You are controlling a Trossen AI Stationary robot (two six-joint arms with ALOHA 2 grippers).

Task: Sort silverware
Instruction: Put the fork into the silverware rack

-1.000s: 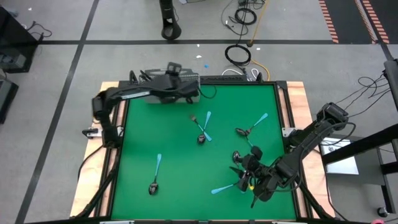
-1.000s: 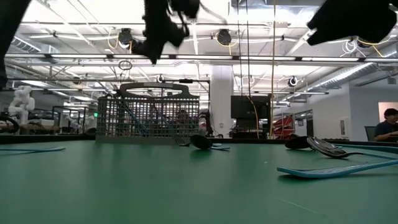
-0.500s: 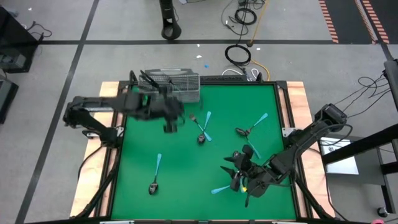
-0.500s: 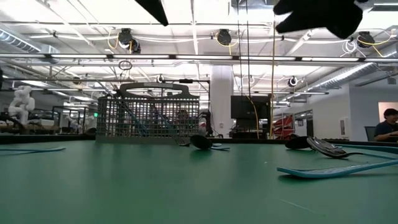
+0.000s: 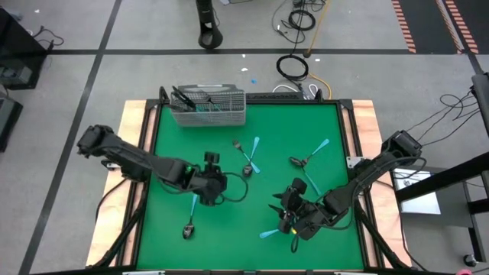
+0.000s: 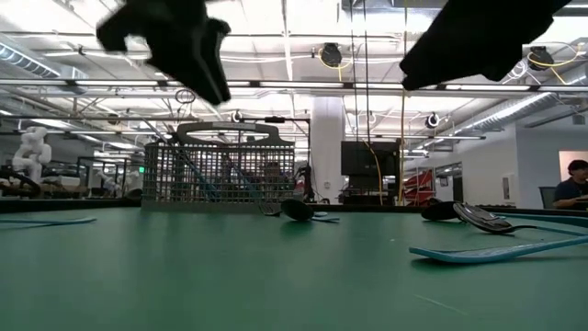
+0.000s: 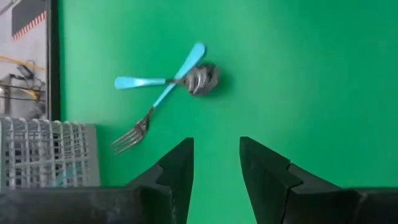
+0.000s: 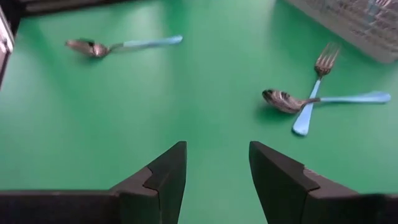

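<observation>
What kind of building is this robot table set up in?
Probably a large lab or workshop hall: a high ceiling with pipes and strip lights, loose cables on the floor, and a person at a desk in the background.

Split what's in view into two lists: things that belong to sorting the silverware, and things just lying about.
Job: crossed fork and spoon; lone spoon; silverware pile; mesh basket; left gripper; right gripper.
Lying about: cable coil; black stand.

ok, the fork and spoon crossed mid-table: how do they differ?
The fork ends in tines; the spoon ends in a rounded bowl. The fork's tines point toward the wire basket; the spoon's bowl lies at the end away from it. Shared: dark metal heads, light blue handles, both flat on the green table, crossing each other, neither held.
</observation>
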